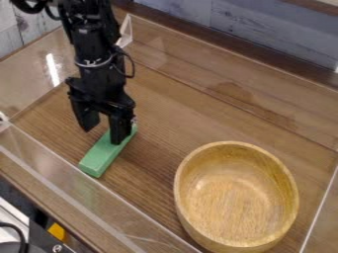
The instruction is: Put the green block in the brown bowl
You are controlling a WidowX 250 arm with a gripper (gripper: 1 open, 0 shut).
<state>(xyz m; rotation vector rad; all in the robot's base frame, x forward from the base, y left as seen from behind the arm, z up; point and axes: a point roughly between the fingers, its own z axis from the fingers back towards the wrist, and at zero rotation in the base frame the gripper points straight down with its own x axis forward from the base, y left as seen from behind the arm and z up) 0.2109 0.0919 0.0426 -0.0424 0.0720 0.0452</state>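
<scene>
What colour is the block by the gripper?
The block is plain green, seen best in the camera view.

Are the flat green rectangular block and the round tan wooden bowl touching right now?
Apart. The camera view shows bare tabletop plainly between the flat green rectangular block and the near side of the round tan wooden bowl.

The single camera looks steeply down from above one side of the wooden bench (pixel 211 104), at moderate range, taking in the black robot arm (pixel 95 49) at upper left, the brown bowl (pixel 236 197) at lower right and the green block (pixel 109 151) between them.
</scene>
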